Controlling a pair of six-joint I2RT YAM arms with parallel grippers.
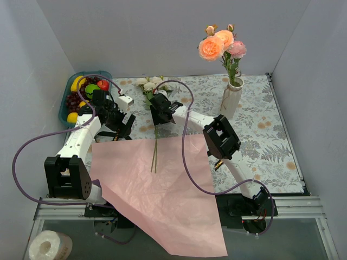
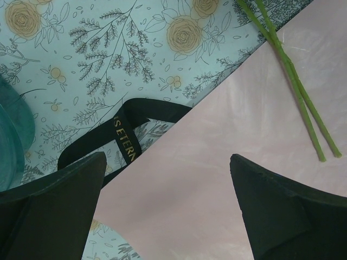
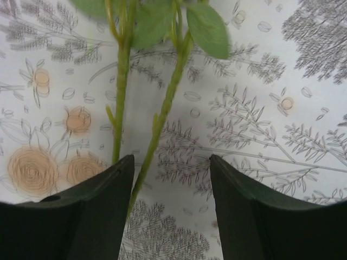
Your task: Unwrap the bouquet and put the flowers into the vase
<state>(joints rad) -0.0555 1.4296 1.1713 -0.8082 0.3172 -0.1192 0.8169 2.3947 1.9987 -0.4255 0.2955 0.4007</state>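
Table (image 1: 271, 141) edge: paper (image 1: 162, 200) overhangs (flowers (image 1: 151, 83) seemingly atop).

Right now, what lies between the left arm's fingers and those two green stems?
Only bare pink wrapping paper, lying flat, separates the left fingers from the stems; the left wrist view shows it.

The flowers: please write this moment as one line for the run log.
flowers: lying on table | right gripper: jaws open astride one stem | left gripper: jaws open over paper | vase: holds roses
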